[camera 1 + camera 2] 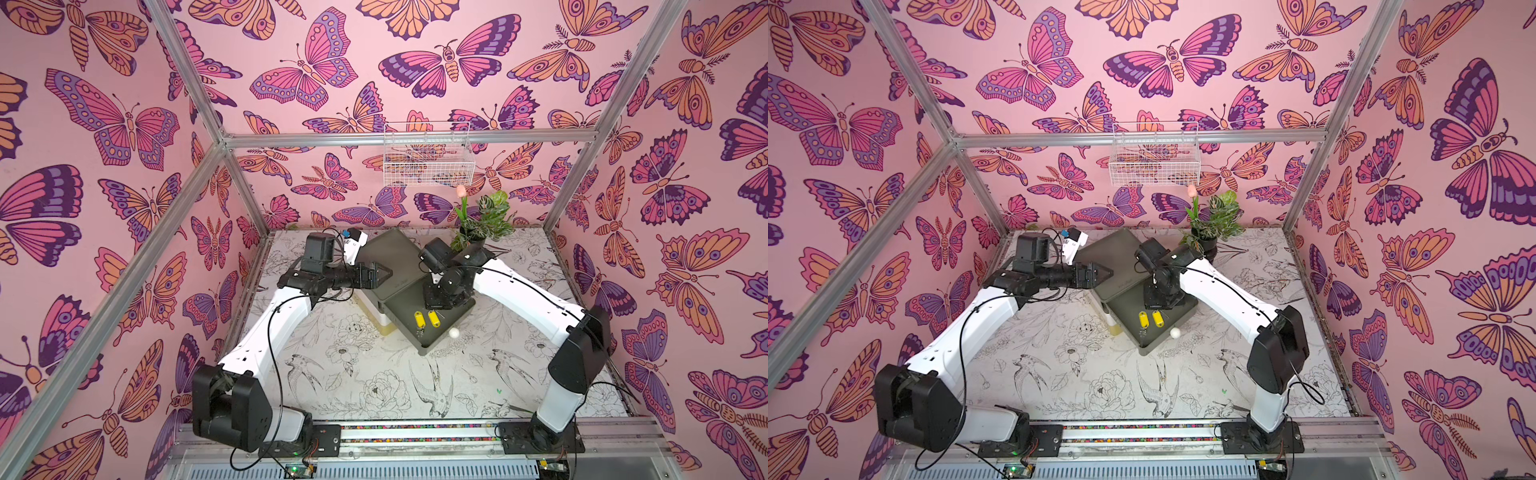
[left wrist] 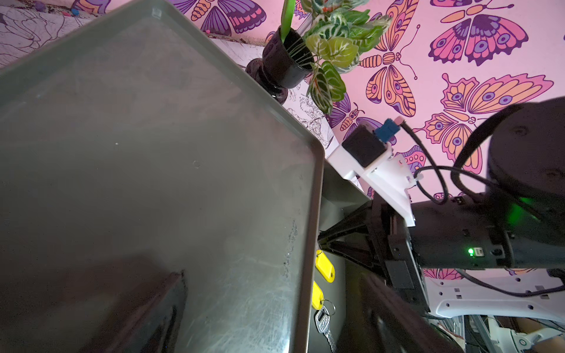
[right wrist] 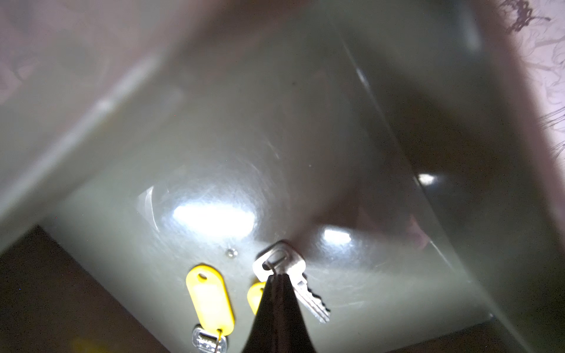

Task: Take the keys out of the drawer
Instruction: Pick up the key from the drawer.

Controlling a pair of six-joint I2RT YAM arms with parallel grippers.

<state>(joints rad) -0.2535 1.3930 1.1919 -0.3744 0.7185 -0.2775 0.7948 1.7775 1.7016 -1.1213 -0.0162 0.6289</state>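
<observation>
Top views: we look steeply down from high at the front, side by side, over the whole desk (image 1: pixel 374 395).
Left wrist: close over the cabinet (image 2: pixel 153 152) top, facing across it.
Right wrist: very near, inside the drawer (image 3: pixel 275 137), past the fingers (image 3: pixel 276 314).
Shared: we see the keys (image 1: pixel 426 320) everywhere.

So the cabinet (image 1: pixel 395 257) sits mid-back on my table (image 1: pixel 316 386), with its drawer (image 1: pixel 424 351) pulled out toward the arm bases. The keys (image 1: pixel 427 321) lie in the drawer, with a ball (image 1: pixel 454 332) at its rim just right of them. The plant pot (image 1: pixel 471 235) stands behind the cabinet's right corner, and the wire basket (image 1: pixel 428 160) is on the wall above. My right gripper (image 3: pixel 276 276) is down in the drawer, tips at one key.
</observation>
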